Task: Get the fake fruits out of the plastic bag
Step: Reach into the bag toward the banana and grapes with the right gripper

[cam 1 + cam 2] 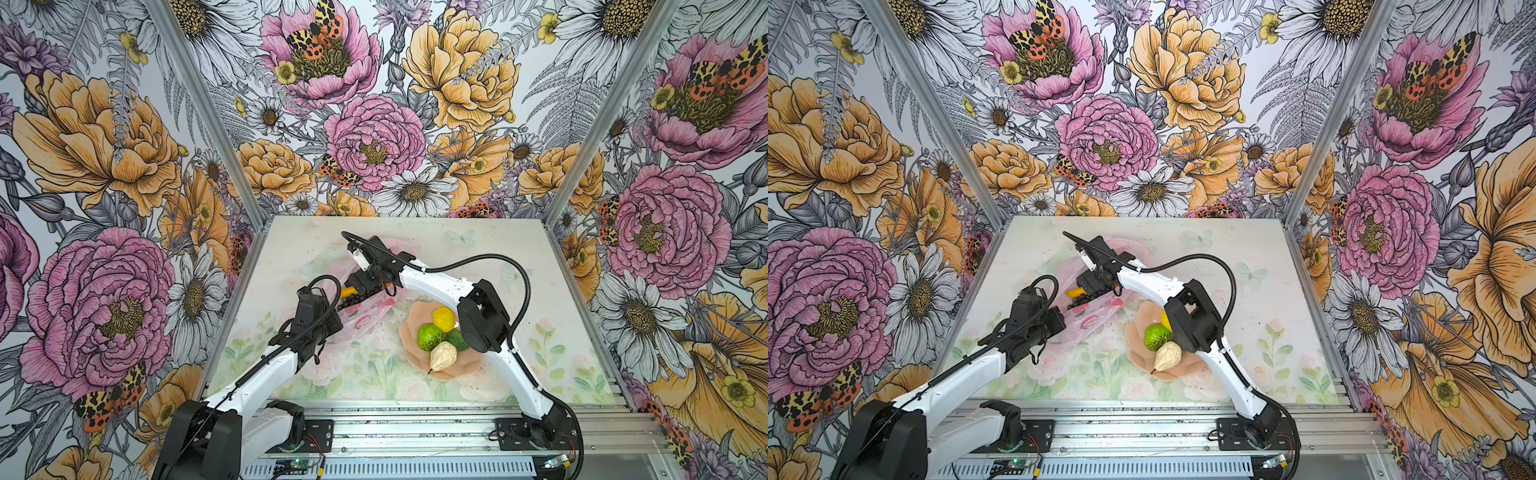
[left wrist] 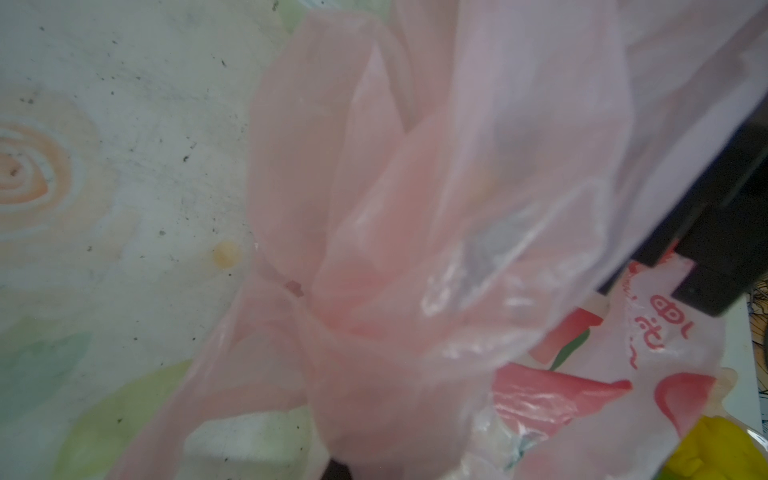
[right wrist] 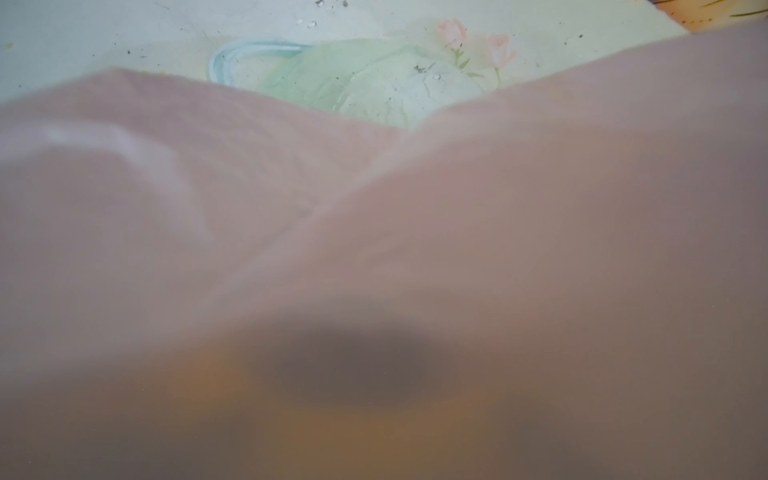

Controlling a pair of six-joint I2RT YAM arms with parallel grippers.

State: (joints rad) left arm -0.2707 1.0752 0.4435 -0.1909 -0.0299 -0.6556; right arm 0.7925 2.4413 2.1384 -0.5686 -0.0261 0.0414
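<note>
Pink crinkly plastic bag (image 1: 368, 318) looks limp; left end effector (image 1: 334, 327) clamps its film, right end effector (image 1: 354, 289), buried inside, open. Yellow plastic banana (image 1: 345, 292), probably light and hard: grip mid-body.

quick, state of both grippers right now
left gripper: shut, apparently pinching the plastic bag.
right gripper: reaching into the bag; it is open, cannot tell whether it is holding anything.

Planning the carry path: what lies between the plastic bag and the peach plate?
Only a narrow bare strip of table mat separates the plastic bag and plate, visible in both top views.
</note>
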